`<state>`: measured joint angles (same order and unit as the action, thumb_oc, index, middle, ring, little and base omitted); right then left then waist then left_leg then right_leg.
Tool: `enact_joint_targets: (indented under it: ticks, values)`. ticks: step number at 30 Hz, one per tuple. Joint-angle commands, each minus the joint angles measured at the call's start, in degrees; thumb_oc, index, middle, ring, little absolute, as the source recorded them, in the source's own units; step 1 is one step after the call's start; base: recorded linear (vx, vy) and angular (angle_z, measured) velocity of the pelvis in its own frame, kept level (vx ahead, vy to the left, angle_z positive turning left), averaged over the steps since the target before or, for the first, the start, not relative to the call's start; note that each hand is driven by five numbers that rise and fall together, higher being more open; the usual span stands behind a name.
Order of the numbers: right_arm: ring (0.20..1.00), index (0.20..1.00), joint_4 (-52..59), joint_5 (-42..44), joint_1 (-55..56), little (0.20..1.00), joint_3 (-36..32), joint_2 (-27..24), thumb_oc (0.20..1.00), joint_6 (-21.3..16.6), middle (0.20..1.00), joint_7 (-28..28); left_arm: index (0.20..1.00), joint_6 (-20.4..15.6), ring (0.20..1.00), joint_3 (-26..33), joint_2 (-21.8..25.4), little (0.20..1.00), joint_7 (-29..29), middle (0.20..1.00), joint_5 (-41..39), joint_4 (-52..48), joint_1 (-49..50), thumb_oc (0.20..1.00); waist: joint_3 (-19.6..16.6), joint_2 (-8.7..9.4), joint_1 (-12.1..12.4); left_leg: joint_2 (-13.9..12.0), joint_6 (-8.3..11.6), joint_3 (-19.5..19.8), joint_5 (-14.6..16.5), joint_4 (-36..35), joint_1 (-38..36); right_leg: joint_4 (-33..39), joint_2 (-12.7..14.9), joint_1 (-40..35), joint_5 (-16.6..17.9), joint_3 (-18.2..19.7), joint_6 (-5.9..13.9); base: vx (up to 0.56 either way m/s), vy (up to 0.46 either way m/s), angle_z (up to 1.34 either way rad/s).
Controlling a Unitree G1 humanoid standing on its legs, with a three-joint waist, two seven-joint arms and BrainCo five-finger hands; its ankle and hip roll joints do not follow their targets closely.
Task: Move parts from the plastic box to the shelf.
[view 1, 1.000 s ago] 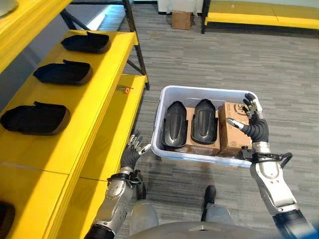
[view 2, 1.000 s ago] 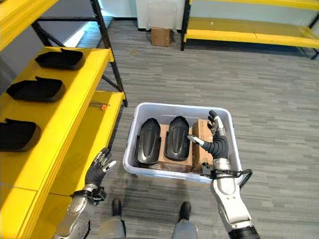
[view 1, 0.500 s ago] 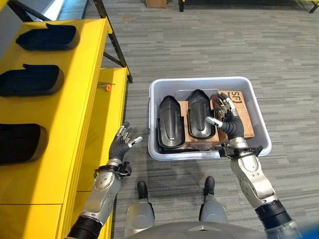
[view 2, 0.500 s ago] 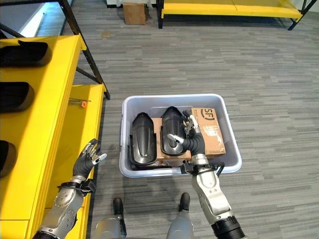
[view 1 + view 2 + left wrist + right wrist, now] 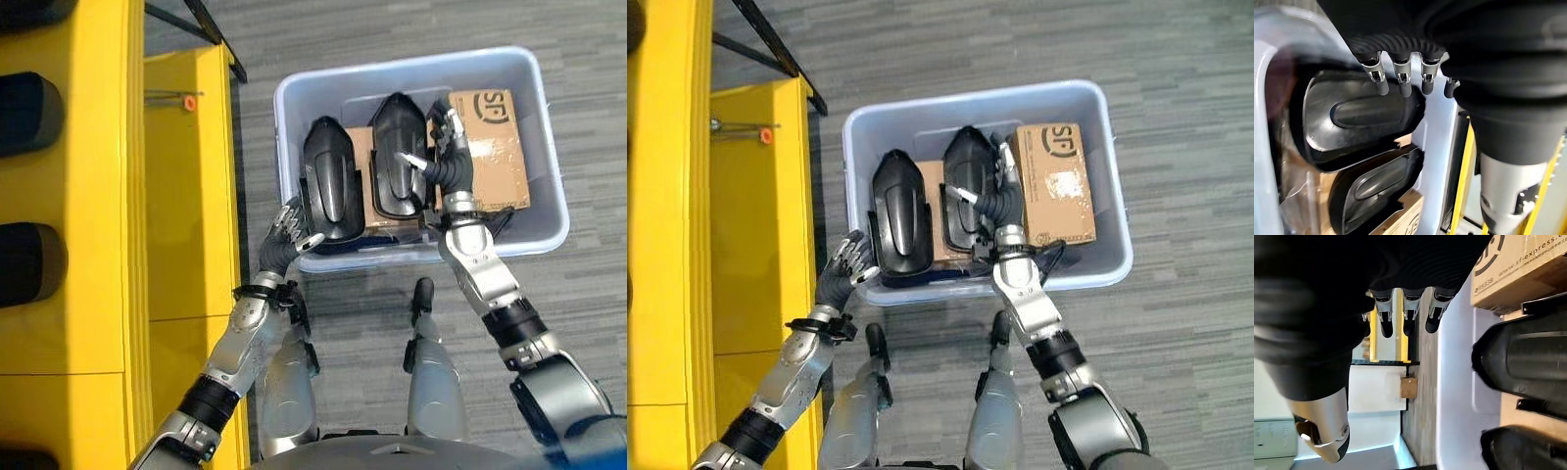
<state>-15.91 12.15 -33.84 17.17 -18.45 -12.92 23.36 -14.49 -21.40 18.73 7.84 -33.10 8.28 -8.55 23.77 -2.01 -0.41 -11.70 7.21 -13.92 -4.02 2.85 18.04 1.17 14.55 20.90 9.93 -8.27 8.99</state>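
We are hovering our right hand (image 5: 441, 157), fingers loose, over the right black part (image 5: 396, 166) in the box (image 5: 554, 191); our left hand (image 5: 290, 231), also loose, is nearing the left part (image 5: 329, 191). Grip each squarely.

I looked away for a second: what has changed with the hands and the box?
The right robot hand moved from the box's right rim to above the right black part. The left robot hand came from the shelf side to the plastic box rim. Both are open, holding nothing; the parts have not moved.
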Motion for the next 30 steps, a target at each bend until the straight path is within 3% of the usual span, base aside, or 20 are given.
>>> enact_joint_targets:
  ticks: [1, 30]
  values:
    - [1.0, 1.0, 1.25, -1.82, -2.51, 1.0, -1.86, 1.05, 1.0, -3.69, 1.0, 3.14, 1.0, -3.25, 1.0, -0.49, 0.72, 1.0, 0.99, 1.0, 0.13, -2.02, -0.24, 1.0, -1.47, -0.29, 1.07, -2.97, 0.41, 3.45, 0.26, 4.44, 3.32, -8.76, 3.34, 5.19, -3.61, -0.6, 2.71, -0.05, -0.014, -0.01]
    - [1.0, 1.0, -3.56, -2.54, 2.08, 1.0, -1.03, 3.35, 1.0, -4.13, 1.0, 6.12, 1.0, -4.64, 1.0, -1.74, 0.66, 1.0, 5.11, 1.0, 2.98, -0.7, -2.75, 1.0, 3.22, -1.04, 0.3, -2.19, 0.25, 5.15, 0.56, 6.67, 8.06, -10.51, 3.75, 9.52, -3.3, 0.32, 1.92, -0.01, -0.003, 0.0]
